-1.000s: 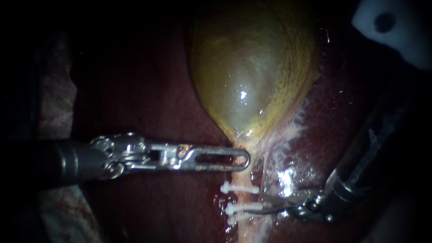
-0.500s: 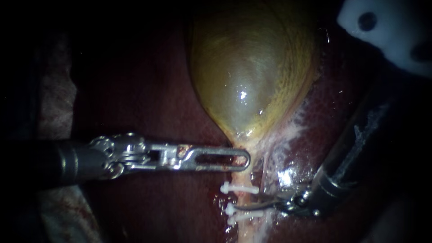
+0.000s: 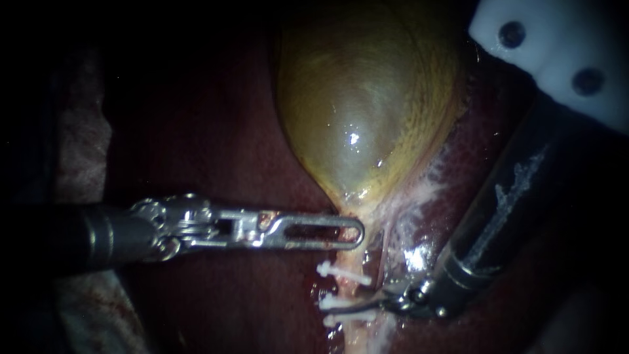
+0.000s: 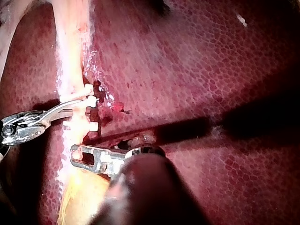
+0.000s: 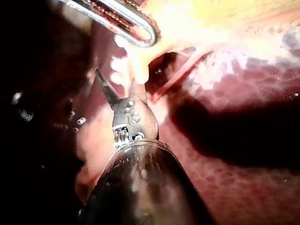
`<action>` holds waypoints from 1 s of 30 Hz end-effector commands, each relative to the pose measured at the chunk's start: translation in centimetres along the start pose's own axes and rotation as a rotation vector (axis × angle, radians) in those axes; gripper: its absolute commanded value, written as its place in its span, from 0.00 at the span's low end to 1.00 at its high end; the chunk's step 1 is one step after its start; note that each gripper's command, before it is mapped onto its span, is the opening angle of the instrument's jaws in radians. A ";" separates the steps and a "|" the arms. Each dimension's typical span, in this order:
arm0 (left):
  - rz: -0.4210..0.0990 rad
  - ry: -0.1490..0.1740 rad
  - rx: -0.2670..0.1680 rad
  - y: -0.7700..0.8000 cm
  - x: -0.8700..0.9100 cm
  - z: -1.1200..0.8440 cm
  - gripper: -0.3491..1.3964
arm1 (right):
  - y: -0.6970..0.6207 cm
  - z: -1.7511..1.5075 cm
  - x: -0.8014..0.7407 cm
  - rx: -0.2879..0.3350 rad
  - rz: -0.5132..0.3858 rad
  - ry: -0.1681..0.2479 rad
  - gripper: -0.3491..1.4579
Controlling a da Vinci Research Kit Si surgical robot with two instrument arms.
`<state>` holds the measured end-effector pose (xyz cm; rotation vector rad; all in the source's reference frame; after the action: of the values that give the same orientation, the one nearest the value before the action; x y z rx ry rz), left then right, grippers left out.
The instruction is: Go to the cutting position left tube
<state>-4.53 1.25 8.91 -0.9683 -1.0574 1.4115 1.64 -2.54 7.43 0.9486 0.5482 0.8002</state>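
The left tube (image 3: 356, 288), judged soft, slick and easily torn, is stretched below the gallbladder (image 3: 367, 105), whose neck is pinched by the end effector of the left instrument (image 3: 356, 233). It is best met between the clips (image 3: 344, 274), where the end effector of the right instrument (image 3: 341, 305) is held slightly spread.

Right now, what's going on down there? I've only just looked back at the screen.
The left instrument lies with its tip at the narrow neck of the gallbladder. Just below that, the pale tube carries three white clips. The right instrument reaches in with its jaws open, and one thin blade lies across the tube among the clips. The tube looks whole, with nothing cut. The dark red liver lies around it all.
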 end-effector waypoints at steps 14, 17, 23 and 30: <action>0.000 0.000 0.000 0.00 0.00 0.00 0.00 | 0.18 0.04 0.10 0.001 0.001 0.005 0.77; 0.000 0.000 0.000 0.00 0.00 0.00 0.00 | 0.20 0.05 0.11 0.004 0.000 0.010 0.77; 0.000 0.000 0.000 0.00 0.00 0.00 0.00 | 0.20 0.05 0.11 0.005 0.005 0.010 0.72; 0.000 0.000 0.000 0.00 0.00 0.00 0.00 | 0.20 0.06 0.11 0.007 0.010 0.014 0.70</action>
<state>-4.53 1.24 8.91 -0.9685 -1.0577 1.4115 1.68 -2.42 7.63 0.9536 0.5579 0.8143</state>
